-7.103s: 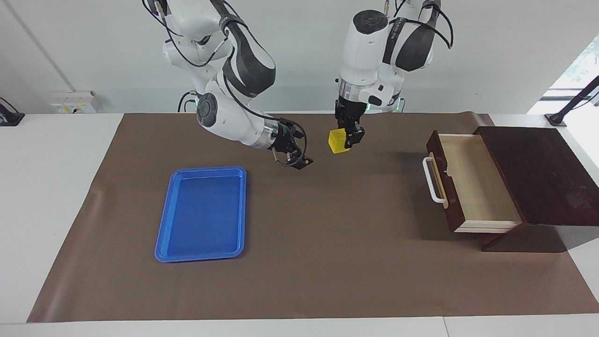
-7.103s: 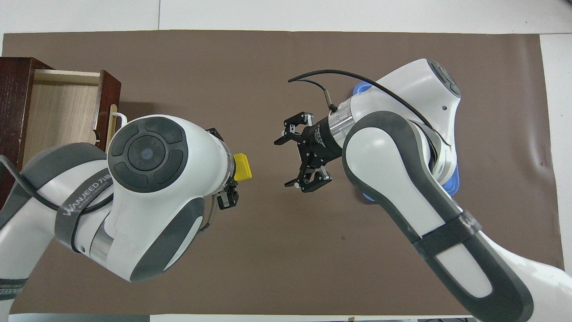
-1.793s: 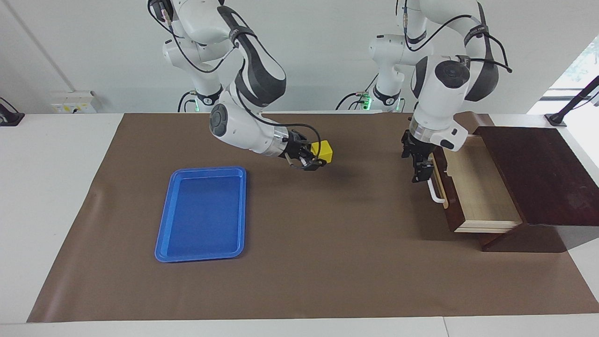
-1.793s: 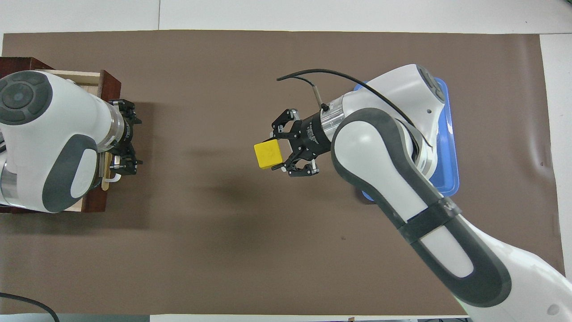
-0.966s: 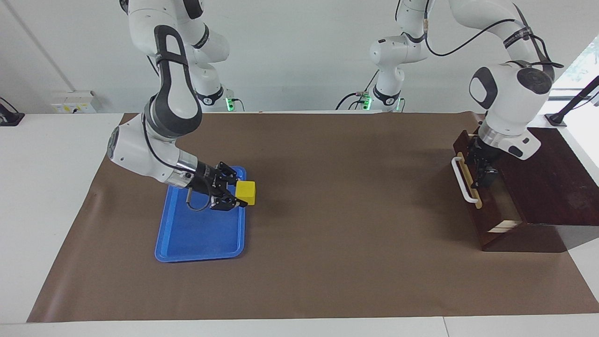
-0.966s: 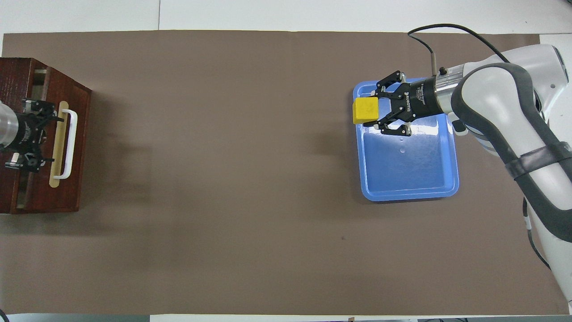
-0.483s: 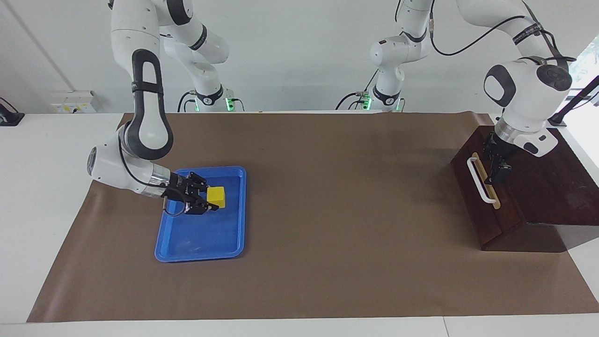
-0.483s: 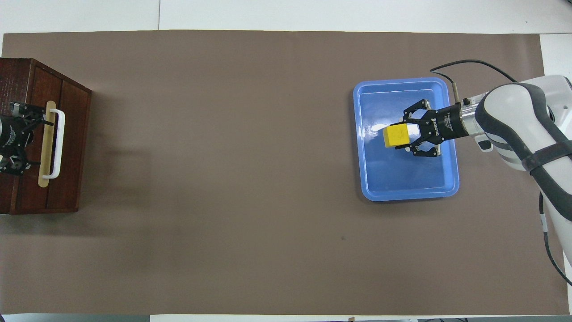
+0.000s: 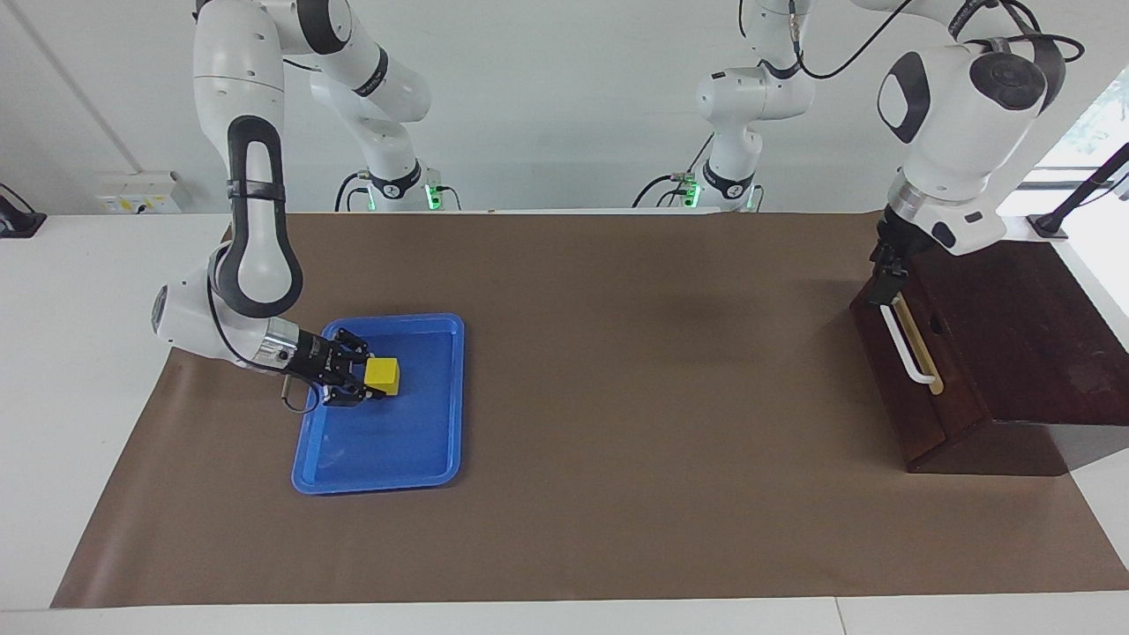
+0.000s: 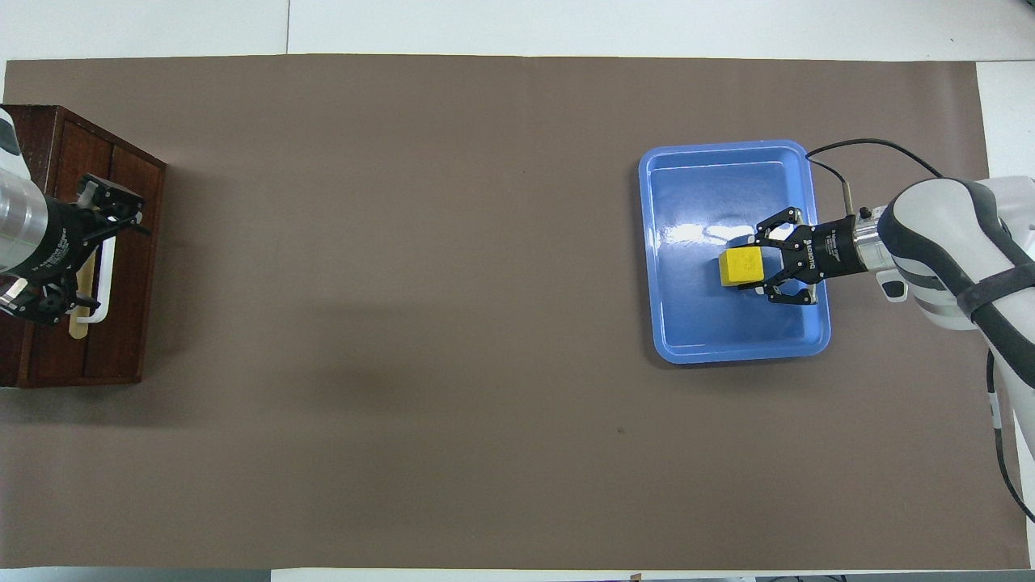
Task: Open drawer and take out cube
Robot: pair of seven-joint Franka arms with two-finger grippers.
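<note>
The yellow cube (image 9: 382,375) (image 10: 742,267) is held low inside the blue tray (image 9: 379,483) (image 10: 736,356). I cannot tell whether it touches the tray floor. My right gripper (image 9: 363,382) (image 10: 756,267) is shut on the cube from the side toward the right arm's end of the table. The dark brown drawer (image 9: 908,379) (image 10: 121,267) is pushed shut in its box, so its pale interior is hidden. My left gripper (image 9: 885,275) (image 10: 93,255) is open and empty, just over the robot-side end of the white handle (image 9: 910,353) (image 10: 105,279).
The dark wooden box (image 9: 1023,335) stands at the left arm's end of the table. A brown mat (image 9: 617,397) covers the table between the tray and the drawer.
My right gripper has taken the cube from my left gripper and carried it down into the tray. My left gripper has moved across from mid-table to the handle's robot-side end. The drawer is now shut.
</note>
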